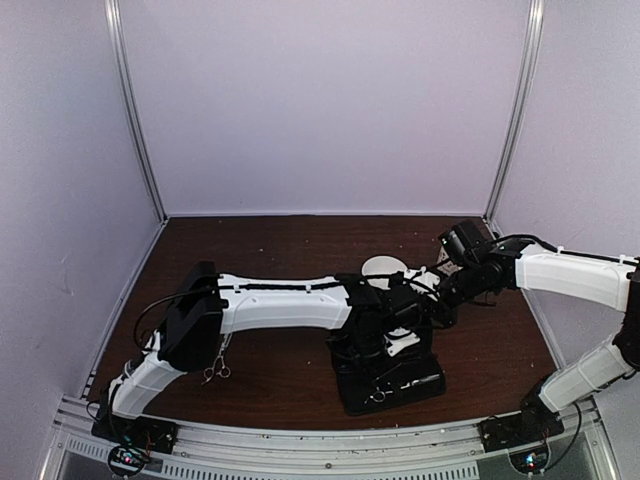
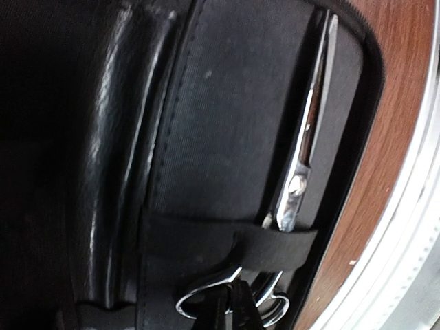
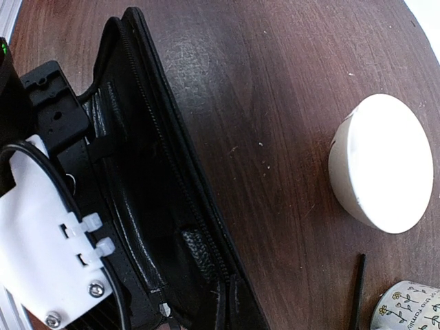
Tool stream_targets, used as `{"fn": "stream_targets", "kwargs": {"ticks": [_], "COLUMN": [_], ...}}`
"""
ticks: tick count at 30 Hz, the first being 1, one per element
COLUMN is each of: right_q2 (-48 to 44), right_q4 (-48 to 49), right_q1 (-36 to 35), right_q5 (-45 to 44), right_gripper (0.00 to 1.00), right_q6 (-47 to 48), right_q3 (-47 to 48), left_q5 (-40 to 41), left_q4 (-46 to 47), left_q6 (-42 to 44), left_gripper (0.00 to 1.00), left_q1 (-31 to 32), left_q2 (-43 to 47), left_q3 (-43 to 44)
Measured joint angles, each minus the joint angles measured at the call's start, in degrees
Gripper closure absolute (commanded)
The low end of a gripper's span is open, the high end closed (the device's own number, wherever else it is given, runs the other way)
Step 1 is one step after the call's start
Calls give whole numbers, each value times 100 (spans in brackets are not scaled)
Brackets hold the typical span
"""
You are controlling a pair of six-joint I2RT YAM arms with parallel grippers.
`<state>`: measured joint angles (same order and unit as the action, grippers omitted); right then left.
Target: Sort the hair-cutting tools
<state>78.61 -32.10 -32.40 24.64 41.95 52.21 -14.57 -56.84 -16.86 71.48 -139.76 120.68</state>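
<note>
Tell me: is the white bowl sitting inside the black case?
No, the white bowl rests on the wooden table, apart from the black case.

A robotics lab test cell: a dark wood-grain counter (image 1: 300,240) is boxed in by plain pale lilac wall panels (image 1: 330,100) set between aluminium posts (image 1: 135,110). The white-and-black left arm (image 1: 280,300) and right arm (image 1: 575,272) are bolted along a slotted aluminium rail (image 1: 330,440).

Strapped scissors (image 2: 302,158) lie in the case (image 1: 425,385); loose scissors (image 1: 216,371) lie left.
</note>
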Motion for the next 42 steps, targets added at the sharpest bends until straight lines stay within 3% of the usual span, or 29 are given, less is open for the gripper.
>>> {"fn": "stream_targets", "kwargs": {"ticks": [18,42], "right_q2": [-28,-28], "right_q4": [-35,-33], "right_q1": [28,24], "right_q5": [4,22], "right_gripper": [100,100], "right_q6": [-26,-20], "right_q3": [-9,-9], "left_q5": [-570,-713], "left_q4": [555,1305], "left_q6": [-435,-844], "left_gripper": [100,100], "left_q1": [0,20], "left_q2": [-59,345], "left_q3": [-83,-970]}}
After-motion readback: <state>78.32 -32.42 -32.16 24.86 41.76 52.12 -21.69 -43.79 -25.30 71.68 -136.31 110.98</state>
